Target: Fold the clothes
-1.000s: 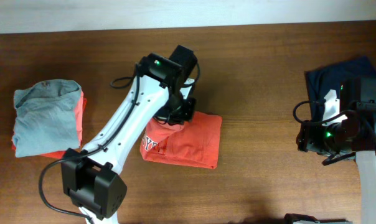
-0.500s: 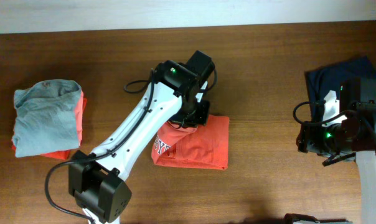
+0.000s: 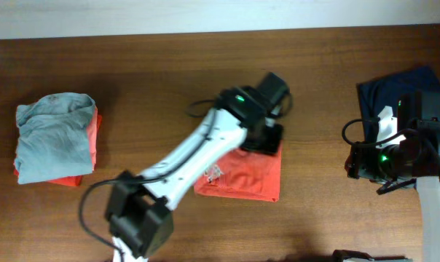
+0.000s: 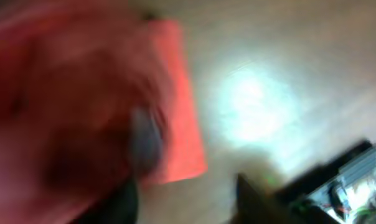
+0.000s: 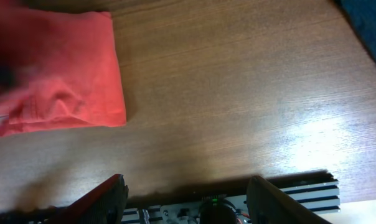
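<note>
Clothes lie in three spots on the wooden table. Near the middle sits the orange-red T-shirt, folded into a compact rectangle, with a bit of white lettering showing at its left end beside the left arm. That arm stretches on a diagonal from the front edge of the table, and the left gripper hangs over the upper edge of the folded shirt.

The left wrist view is heavily blurred. The red cloth fills its left half, and two dark fingers show low in the picture, standing apart with pale wood between them, so the left gripper looks spread and grips nothing.

At the far left of the table a grey T-shirt rests crumpled on top of an orange T-shirt, whose edges show at the right side and below.

At the far right a navy T-shirt lies flat, partly covered by the right arm. The right gripper has its fingers spread wide above bare wood, well apart from the right edge of the orange-red shirt and from the navy corner.
</note>
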